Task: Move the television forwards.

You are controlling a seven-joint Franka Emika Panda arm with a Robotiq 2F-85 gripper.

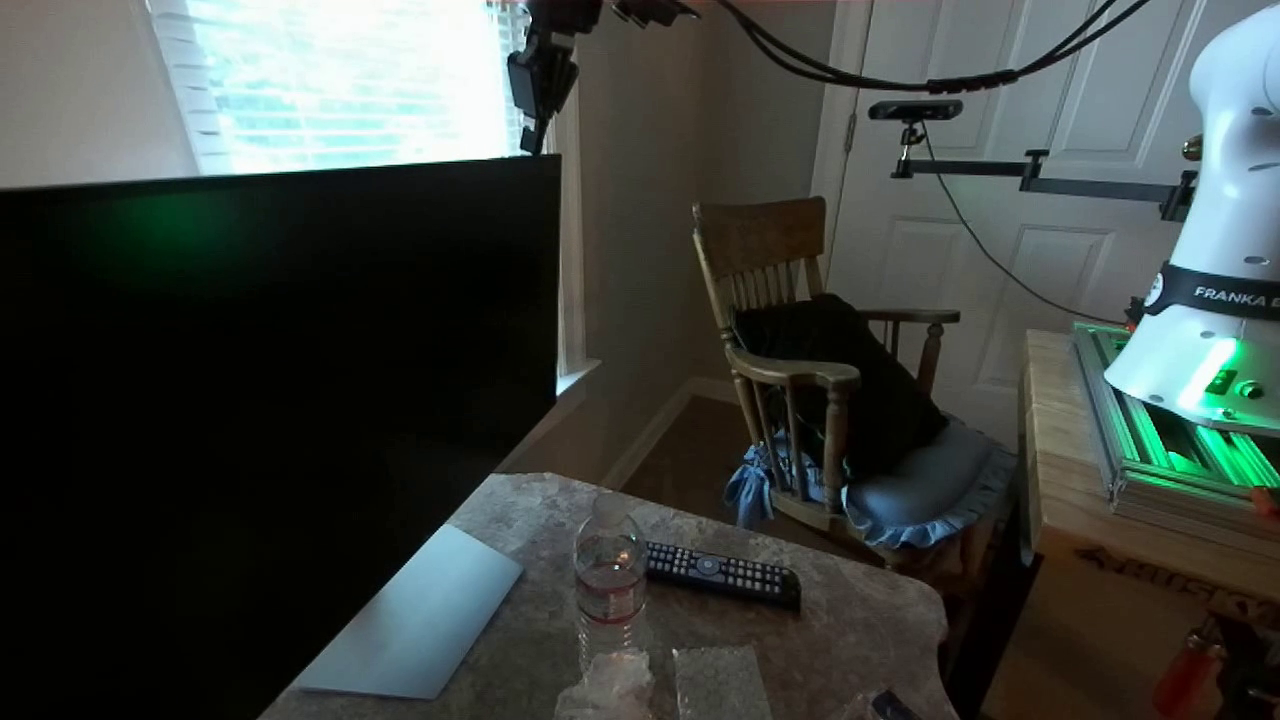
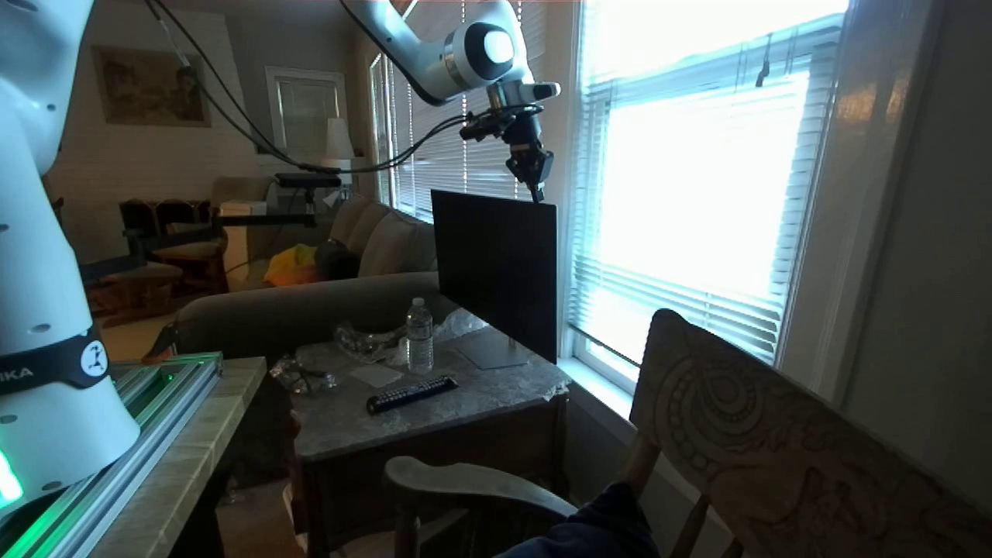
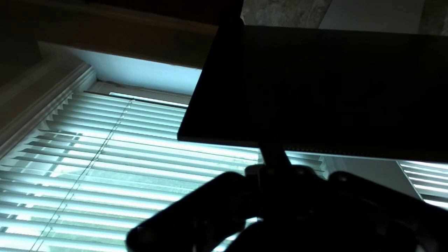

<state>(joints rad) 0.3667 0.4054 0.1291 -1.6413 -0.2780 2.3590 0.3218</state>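
The television is a large flat black screen on the table's window side, and it shows in both exterior views (image 1: 280, 400) (image 2: 496, 267). It stands upright on a flat silver base (image 1: 430, 620) (image 2: 492, 355). In the wrist view its dark panel (image 3: 322, 91) fills the upper right. My gripper (image 1: 535, 142) (image 2: 537, 194) points down at the television's top edge, near the corner by the window. In the wrist view the fingers (image 3: 273, 147) are together with nothing seen between them. The tips merge with the dark edge, so I cannot tell whether they touch it or sit behind it.
On the stone-topped table (image 2: 349, 434) are a water bottle (image 1: 610, 580), a remote control (image 1: 720, 575) and clear plastic wrapping (image 1: 605, 690). A window with blinds (image 2: 697, 194) is close behind the television. A wooden rocking chair (image 1: 765, 235) stands beside the table, and a couch (image 2: 310, 298) behind it.
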